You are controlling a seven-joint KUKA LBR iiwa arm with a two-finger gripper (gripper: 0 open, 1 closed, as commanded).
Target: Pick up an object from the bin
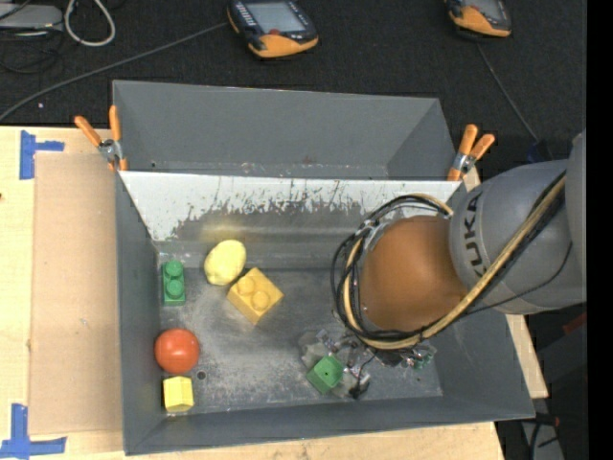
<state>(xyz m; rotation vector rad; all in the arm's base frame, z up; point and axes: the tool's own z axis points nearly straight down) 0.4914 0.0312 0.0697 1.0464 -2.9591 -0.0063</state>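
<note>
The gripper is low in the bin's near right corner, close over the floor and mostly hidden under the robot's round orange cover. Whether it is released or clenched cannot be told from this angle. A small green block lies just beside it on the left, touching it or nearly so; I cannot tell whether the block is gripped. Some pale bits next to the block are too unclear to name.

The other things lie well apart from the gripper, on the left half of the floor, and none lies between it and the green block. Nearest is a yellow studded brick, turned cornerwise. Just up and left of the brick is a yellow egg-shaped thing, close to it. By the left wall lies a green studded brick. Nearer the front are a red ball and, just below the ball, a small yellow cube.

The grey arm comes in from the right over the bin's right rim and bends down into the corner. Black and yellow cables loop round the orange cover's left side.
</note>
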